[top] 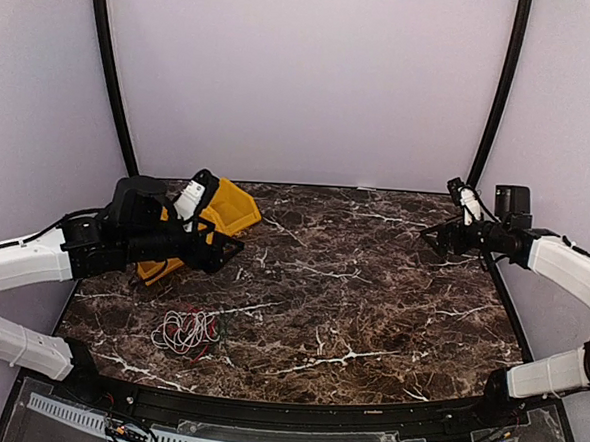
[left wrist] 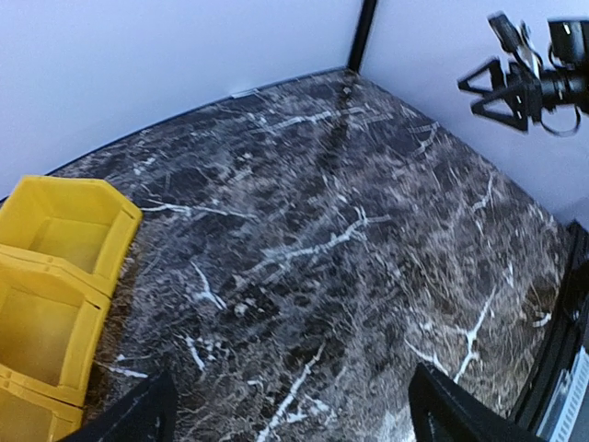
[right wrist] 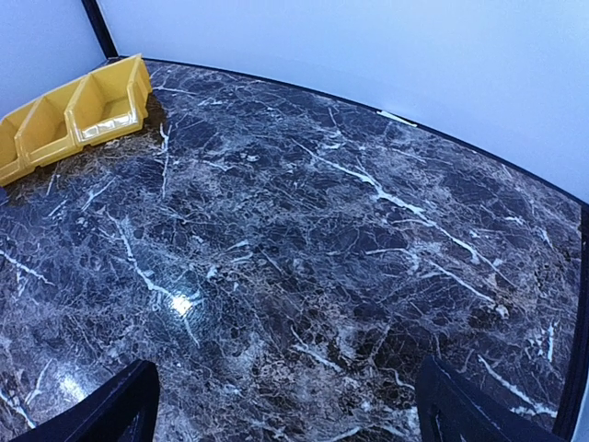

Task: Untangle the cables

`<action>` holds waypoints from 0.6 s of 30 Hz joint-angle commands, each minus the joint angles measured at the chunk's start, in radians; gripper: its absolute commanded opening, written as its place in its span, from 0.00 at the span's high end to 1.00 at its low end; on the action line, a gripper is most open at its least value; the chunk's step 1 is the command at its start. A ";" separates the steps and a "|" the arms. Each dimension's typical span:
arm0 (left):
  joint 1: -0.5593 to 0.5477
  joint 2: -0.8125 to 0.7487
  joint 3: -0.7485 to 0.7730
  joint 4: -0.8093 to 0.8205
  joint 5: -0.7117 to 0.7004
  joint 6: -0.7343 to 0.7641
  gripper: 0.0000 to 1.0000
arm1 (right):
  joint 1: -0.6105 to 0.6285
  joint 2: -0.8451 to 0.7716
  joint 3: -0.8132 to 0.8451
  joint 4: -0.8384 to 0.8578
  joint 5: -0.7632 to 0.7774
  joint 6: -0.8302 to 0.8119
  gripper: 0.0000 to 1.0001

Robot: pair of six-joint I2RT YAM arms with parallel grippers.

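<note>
1. the cables (top: 188,332) lie nearest the arm bases. they are a small tangled clump of white, red and dark strands on the front-left part of the marble table (top: 369,316). the clump looks a little wider side to side than front to back. single strands cannot be followed through it.
2. just beyond the clump hangs the left gripper (top: 229,249), its jaws spread wide and holding nothing. the clump sits back toward this arm's base and slightly to the left of the jaws, so it is behind the fingertips, not ahead of them. the left wrist view shows bare marble and no wire.
3. farther back, partly hidden by that arm, is the yellow bin (top: 234,209).
4. far across on the right is the right gripper (top: 442,240), raised, its jaws also wide apart and empty. it is well apart from the clump, and its wrist view shows no wire either.
5. the left arm is clearly the nearer one. the coming reach likely calls for it to draw back toward the near edge and drop, jaws set across an outer loop.
</note>
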 commanded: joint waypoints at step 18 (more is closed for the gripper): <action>-0.377 0.124 -0.132 -0.297 -0.273 -0.407 0.01 | -0.009 -0.033 -0.041 0.099 -0.177 -0.112 0.01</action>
